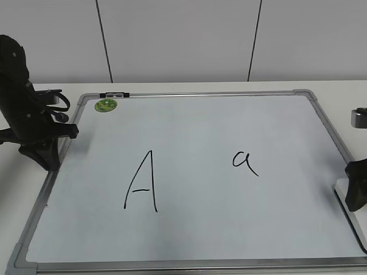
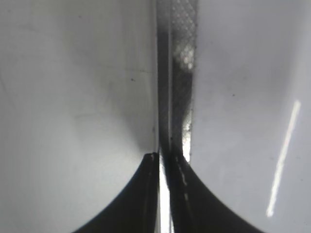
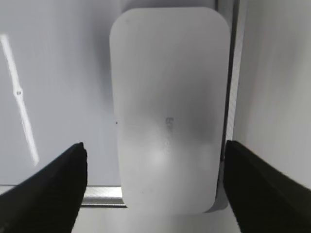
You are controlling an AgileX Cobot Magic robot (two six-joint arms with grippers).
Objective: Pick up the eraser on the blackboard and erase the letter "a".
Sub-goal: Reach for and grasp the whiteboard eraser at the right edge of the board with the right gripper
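The board [image 1: 200, 172] lies flat on the white counter [image 1: 183, 86], its silver frame running along the near edge. At its right edge, nearest the camera, the right gripper [image 3: 155, 160] hangs over the eraser [image 3: 170, 107], its jaws wide apart with one dark finger on each side of the white block and neither touching it. The eraser rests by the board's right frame; in the exterior view only a sliver shows under the gripper [image 1: 356, 189]. Farther in, a large "A" [image 1: 142, 182] sits left of centre and the small "a" [image 1: 245, 162] right of centre, well apart from the eraser. At the left edge the left gripper [image 2: 165, 160] sits low over the frame, jaws together. A green magnet [image 1: 106, 105] lies near the far left corner.
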